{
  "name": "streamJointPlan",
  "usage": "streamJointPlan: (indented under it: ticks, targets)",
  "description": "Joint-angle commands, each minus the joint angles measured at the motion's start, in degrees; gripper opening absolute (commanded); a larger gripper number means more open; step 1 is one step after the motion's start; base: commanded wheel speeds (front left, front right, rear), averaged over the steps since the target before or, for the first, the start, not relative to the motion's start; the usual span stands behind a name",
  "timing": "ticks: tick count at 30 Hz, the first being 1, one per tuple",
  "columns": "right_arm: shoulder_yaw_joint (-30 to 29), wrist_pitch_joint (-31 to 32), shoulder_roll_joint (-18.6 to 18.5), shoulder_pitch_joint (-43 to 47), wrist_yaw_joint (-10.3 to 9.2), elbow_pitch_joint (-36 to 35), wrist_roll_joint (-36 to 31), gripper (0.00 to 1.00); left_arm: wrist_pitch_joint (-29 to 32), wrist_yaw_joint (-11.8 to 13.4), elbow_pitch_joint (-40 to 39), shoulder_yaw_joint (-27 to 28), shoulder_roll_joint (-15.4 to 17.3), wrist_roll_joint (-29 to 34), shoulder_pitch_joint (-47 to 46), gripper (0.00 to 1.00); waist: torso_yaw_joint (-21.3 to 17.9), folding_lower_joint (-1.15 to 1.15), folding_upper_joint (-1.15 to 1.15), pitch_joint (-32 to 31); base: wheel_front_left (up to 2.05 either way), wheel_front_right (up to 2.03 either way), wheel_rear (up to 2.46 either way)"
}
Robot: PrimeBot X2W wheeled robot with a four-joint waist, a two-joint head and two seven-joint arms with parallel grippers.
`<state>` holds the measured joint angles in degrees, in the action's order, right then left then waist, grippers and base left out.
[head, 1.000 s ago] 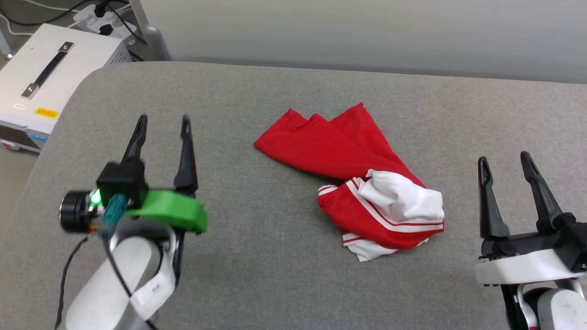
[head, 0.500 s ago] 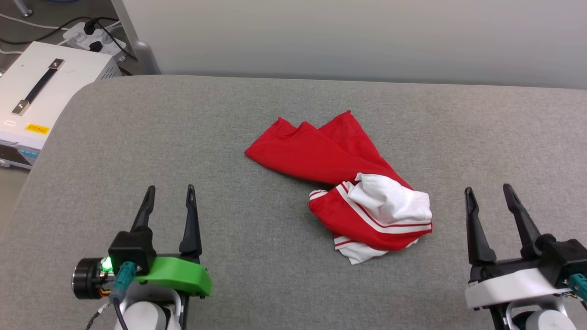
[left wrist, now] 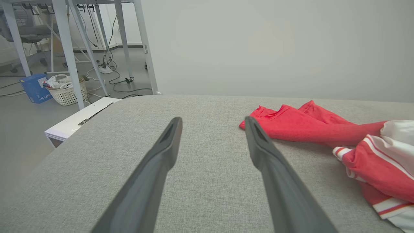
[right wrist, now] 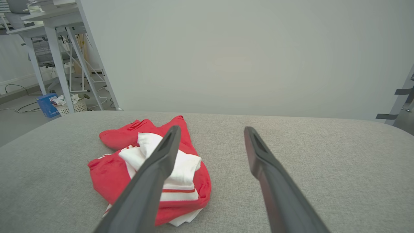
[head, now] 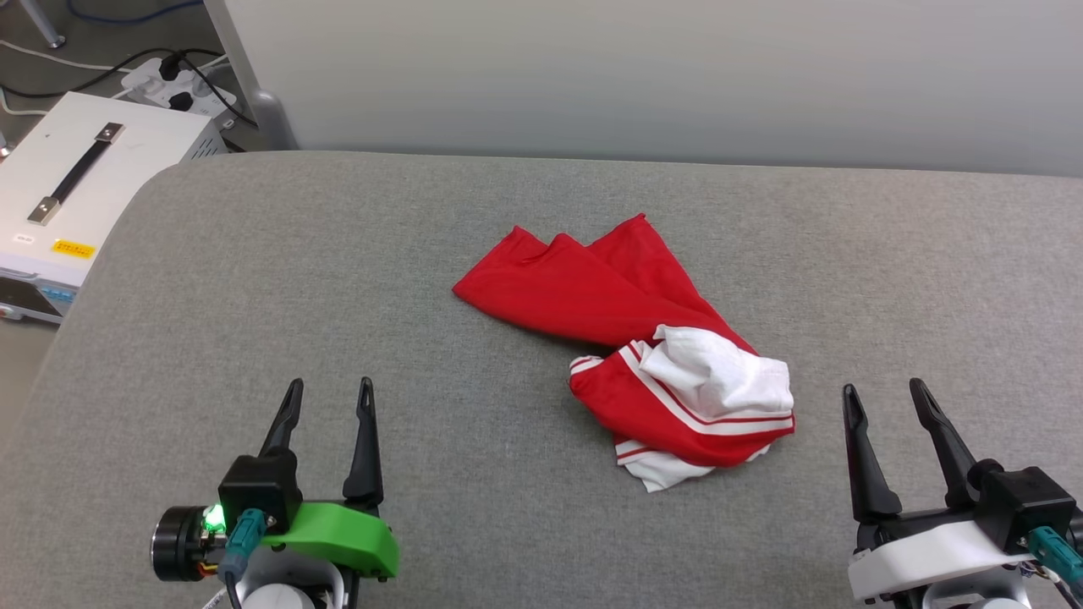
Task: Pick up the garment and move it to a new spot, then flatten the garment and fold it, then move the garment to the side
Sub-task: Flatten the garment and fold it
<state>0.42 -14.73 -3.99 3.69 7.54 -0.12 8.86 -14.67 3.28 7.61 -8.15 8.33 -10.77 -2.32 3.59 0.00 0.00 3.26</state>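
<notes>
The garment [head: 643, 338], a red T-shirt with white sleeves and striped trim, lies crumpled in the middle of the grey padded table [head: 423, 254]. In the head view my left gripper [head: 330, 393] stands open at the lower left, well left of the garment, with nothing between its fingers. At the lower right my right gripper [head: 884, 397] is open too, just right of the white sleeve bunch. The left wrist view has the garment [left wrist: 323, 129] to the right of the left gripper [left wrist: 212, 121]. Seen from the right wrist, the garment [right wrist: 110, 174] lies left of the right gripper [right wrist: 212, 129], partly behind one finger.
A white equipment box [head: 76, 186] with a black handle stands beyond the table's left edge, with a power strip and cables [head: 169, 80] behind it. A pale wall backs the table. White table legs, a blue box and a basket [left wrist: 66, 92] stand on the floor far left.
Both grippers have drawn back toward the table's near edge, the left one farthest, and both stayed open. The head camera has shifted a little. The garment lies as before.
</notes>
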Motion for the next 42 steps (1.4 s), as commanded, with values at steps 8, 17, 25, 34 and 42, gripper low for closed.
streamJointPlan:
  ticks: [8,17,25,34,42]
  targets:
    - [0.11,-0.27,-0.71,-1.16,-0.05,-1.11,-0.12,1.00,-0.32,-2.32,0.82,2.54,-2.22,2.65,0.89,1.00,0.41,0.00,0.00,0.29,0.00,0.00,0.00]
    - [3.21,-0.27,-9.65,-14.98,-0.05,-3.71,2.64,1.00,-0.32,-3.94,1.28,4.24,-3.53,4.29,-0.69,1.00,1.25,0.00,0.00,2.43,0.00,0.00,0.00]
    - [24.72,9.41,-28.21,-36.57,-0.05,9.23,16.83,1.00,-0.32,-4.38,0.86,4.19,-4.75,4.70,-3.04,1.00,3.74,0.00,0.00,6.93,0.00,0.00,0.00]
    - [48.23,42.61,-39.20,-54.66,-0.05,12.96,40.69,1.00,-0.33,-3.86,-0.57,2.92,-5.37,4.06,-6.39,1.00,7.87,0.00,0.00,12.33,0.00,0.00,0.00]
    - [62.18,50.24,-36.50,-61.06,-0.05,23.01,44.57,1.00,-0.33,-1.13,-3.40,-0.85,-5.44,0.67,-10.04,1.00,12.08,0.00,0.00,18.98,0.00,0.00,0.00]
